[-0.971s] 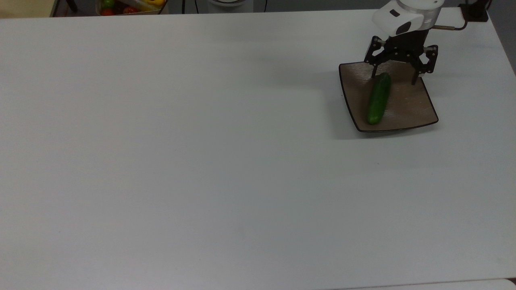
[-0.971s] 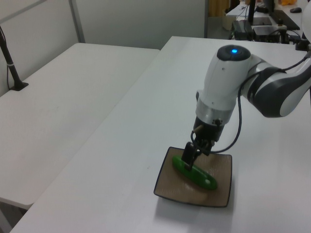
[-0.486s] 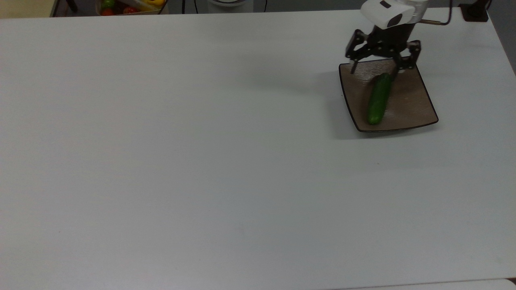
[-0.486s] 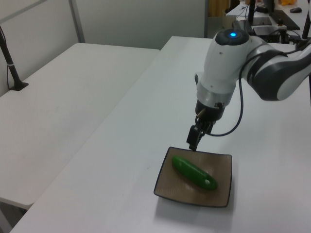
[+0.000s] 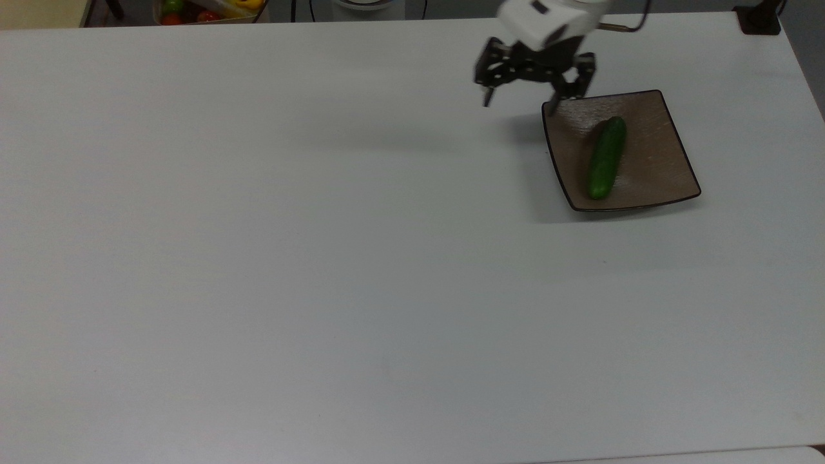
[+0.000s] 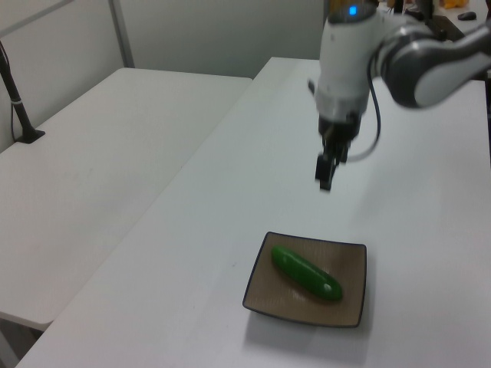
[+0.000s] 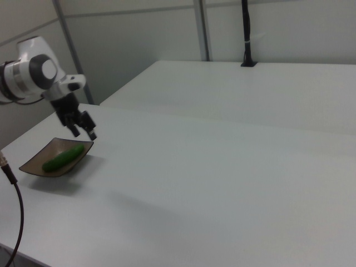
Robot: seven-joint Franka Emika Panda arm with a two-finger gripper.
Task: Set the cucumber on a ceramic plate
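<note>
The small, smooth, dark green cucumber (image 5: 606, 157) lies flat on the square, glossy brown ceramic plate (image 5: 651, 167), running from its front edge toward the back, near the table's (image 5: 322, 258) far right corner in the top view. I judge the cucumber light, firm and a little slippery on its waxy skin; the place to take it would be across the middle of its round body. The plate looks hard and breakable, with a thin dark rim and upturned corners. Beyond it, my hand (image 5: 523, 100) hangs above the bare white table just off the plate's far left corner in the top view, fingers spread wide and holding nothing.
</note>
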